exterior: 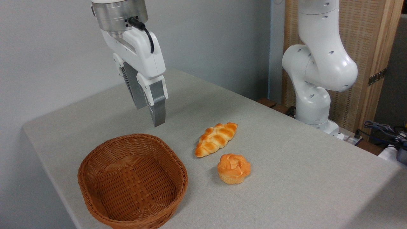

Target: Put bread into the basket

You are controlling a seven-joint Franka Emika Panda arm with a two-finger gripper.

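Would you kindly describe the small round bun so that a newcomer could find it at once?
Start at the brown wicker basket at the table's near left; two breads lie to its right. The bun is the nearer one, just in front of the braided loaf. It is round with a knotted top and pale muffin-like base, whereas its neighbour is long and oval.
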